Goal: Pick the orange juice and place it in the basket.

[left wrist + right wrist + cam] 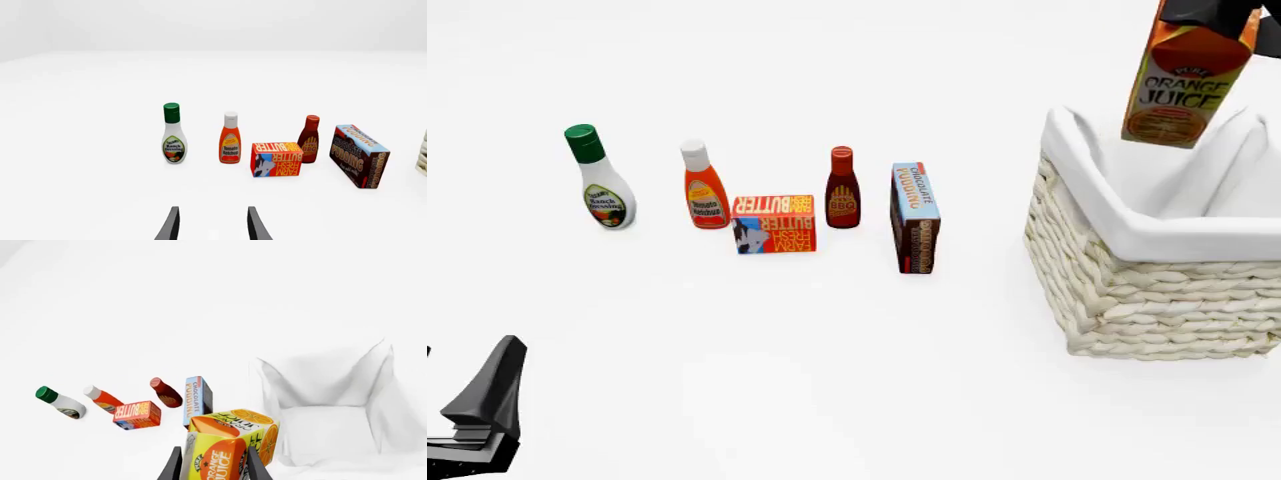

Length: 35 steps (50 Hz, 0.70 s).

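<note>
While the right gripper (213,465) clamps the orange juice (1182,82) by its top above the basket (1154,290), the left gripper (212,225) hangs open over bare table. Ranch, ketchup, butter, BBQ sauce and pudding box (914,217) stand well left. The carton hangs near upright, slightly tilted.

Contents, counted — one orange juice (1181,82) carton; one basket (1148,290); three bottles: one ranch dressing bottle (601,180), one tomato ketchup bottle (703,187), one BBQ sauce bottle (842,190); two boxes — one butter box (774,223) and one chocolate pudding box (914,217). Grocery items total six; arms, two.
</note>
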Each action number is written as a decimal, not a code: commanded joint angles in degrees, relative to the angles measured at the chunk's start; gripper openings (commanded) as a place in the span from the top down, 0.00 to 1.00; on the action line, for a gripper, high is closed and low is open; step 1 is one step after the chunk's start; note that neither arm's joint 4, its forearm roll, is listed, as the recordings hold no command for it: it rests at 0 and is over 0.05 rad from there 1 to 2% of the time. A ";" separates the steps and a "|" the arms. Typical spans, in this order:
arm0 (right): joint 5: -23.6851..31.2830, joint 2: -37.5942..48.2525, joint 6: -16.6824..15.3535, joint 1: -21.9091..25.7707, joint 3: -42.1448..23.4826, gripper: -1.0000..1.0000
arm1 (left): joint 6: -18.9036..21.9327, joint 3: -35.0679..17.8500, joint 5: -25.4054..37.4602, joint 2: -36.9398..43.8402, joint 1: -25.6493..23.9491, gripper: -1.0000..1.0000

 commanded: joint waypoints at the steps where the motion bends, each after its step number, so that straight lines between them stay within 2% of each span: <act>1: -1.46 -1.09 1.72 -4.37 0.31 1.00 | 0.00 0.00 0.00 0.00 0.00 0.00; 17: -1.50 -1.11 0.70 -8.81 -0.06 1.00 | 0.00 0.00 0.00 0.00 0.00 0.00; 35: -2.67 -2.08 2.97 -11.50 0.97 1.00 | 0.00 0.00 0.00 0.00 0.00 0.00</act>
